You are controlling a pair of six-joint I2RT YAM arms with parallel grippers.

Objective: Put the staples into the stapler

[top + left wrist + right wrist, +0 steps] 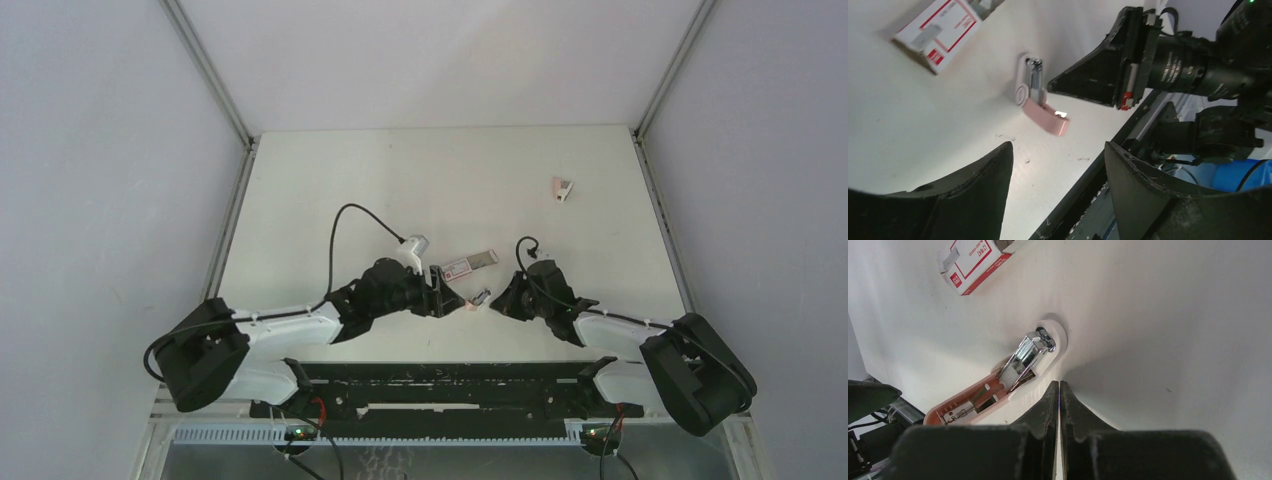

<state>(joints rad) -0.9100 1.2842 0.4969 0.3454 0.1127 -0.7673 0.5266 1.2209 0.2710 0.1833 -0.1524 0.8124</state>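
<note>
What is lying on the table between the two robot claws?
An opened pink mini stapler lies between the left claw and right claw. The top view shows it best, and both wrist views show it too.

Staple box (973, 262) lying on the tabletop (1173, 315) is showing a white label with a red frame, a red corner block with white characters and a line of red print. It's all reading too small and skewed to make out.
</note>
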